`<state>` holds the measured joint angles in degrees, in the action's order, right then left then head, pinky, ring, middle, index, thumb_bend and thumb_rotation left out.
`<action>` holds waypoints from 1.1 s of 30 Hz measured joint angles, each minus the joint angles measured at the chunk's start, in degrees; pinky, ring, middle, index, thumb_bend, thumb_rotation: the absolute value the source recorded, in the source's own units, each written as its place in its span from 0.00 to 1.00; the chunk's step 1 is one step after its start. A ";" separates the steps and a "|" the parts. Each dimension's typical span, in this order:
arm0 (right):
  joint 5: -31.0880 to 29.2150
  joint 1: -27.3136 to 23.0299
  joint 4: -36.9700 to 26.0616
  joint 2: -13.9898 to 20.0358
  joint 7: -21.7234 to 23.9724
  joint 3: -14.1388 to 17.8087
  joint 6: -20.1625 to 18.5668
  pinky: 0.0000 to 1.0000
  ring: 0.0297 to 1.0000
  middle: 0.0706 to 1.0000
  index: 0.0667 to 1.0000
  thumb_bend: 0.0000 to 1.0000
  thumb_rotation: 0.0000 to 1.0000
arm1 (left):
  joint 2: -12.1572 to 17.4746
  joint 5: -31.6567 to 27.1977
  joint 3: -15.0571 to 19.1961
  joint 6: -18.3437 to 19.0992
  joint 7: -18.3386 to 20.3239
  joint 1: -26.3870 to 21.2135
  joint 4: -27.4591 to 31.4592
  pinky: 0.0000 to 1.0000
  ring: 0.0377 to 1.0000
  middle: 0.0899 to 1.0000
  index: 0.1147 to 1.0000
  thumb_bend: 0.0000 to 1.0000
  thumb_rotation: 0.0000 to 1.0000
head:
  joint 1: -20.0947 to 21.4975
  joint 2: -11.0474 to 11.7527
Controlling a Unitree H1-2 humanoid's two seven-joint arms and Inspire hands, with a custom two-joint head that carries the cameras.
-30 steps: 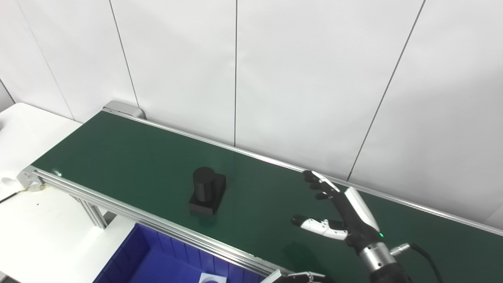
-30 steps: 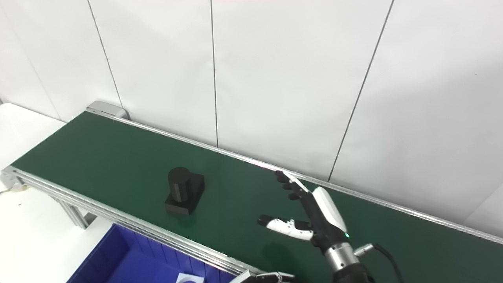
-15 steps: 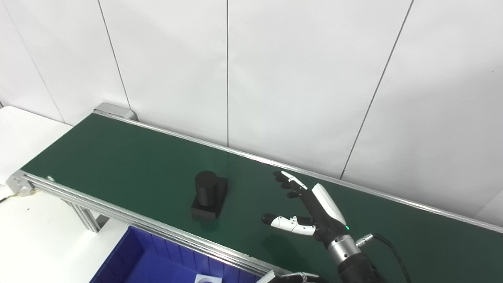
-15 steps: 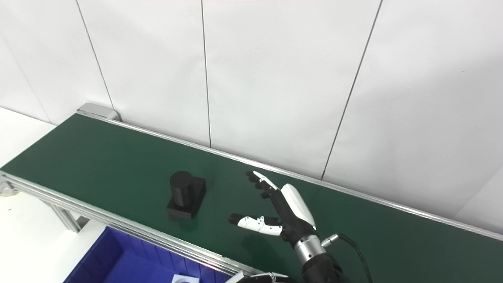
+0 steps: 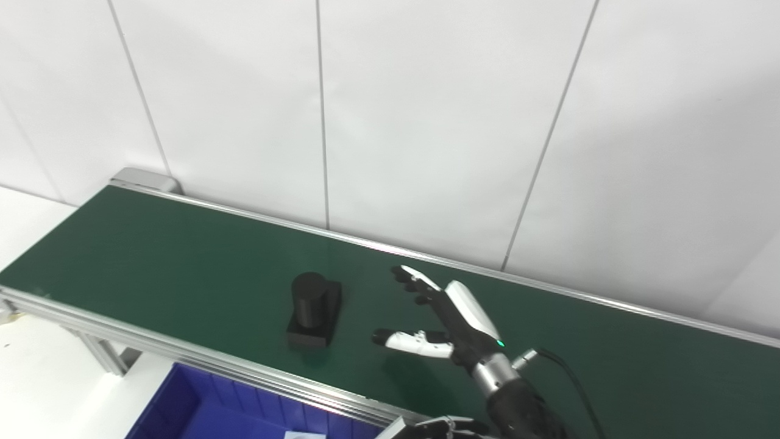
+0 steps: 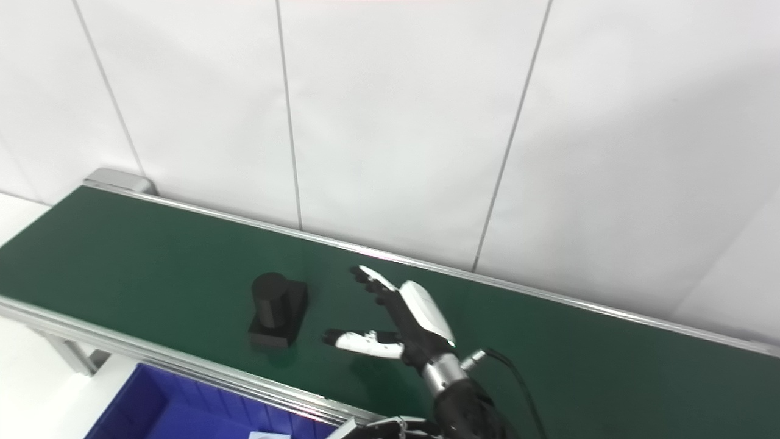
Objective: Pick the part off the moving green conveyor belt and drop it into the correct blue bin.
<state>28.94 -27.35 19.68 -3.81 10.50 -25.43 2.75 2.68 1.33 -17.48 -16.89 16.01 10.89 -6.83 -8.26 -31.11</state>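
The part (image 5: 314,310) is black, a short cylinder standing on a rectangular base. It stands on the green conveyor belt (image 5: 183,262) near its front rail. My right hand (image 5: 454,317) is open, fingers spread and thumb pointing left. It hovers over the belt just right of the part, a short gap away, not touching it. A blue bin (image 5: 201,414) sits below the belt's front rail at the bottom left, with a white label showing at its bottom edge. Only fingertips of my left hand (image 5: 439,425) show at the bottom edge.
An aluminium rail (image 5: 244,372) runs along the belt's front edge, with a leg (image 5: 100,360) at the left. White wall panels stand right behind the belt. A white tabletop (image 5: 36,390) lies at the lower left. A black cable (image 5: 567,378) trails from my right wrist.
The camera has shifted. My right hand has moved left along the belt, still open, and the gap to the part has shrunk. The part sits slightly further from the belt's left end.
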 measured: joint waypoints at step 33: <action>3.37 -6.69 20.12 -2.59 -11.15 -2.41 2.28 0.74 0.83 0.86 0.87 0.82 0.51 | 0.66 1.82 -0.36 1.78 -0.01 0.52 2.68 0.73 0.74 0.76 0.76 1.00 0.46 | -1.31 -1.58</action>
<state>32.32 -34.04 39.80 -6.40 -0.65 -27.84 5.03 3.33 3.15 -17.84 -15.12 16.00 11.41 -4.15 -9.58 -32.70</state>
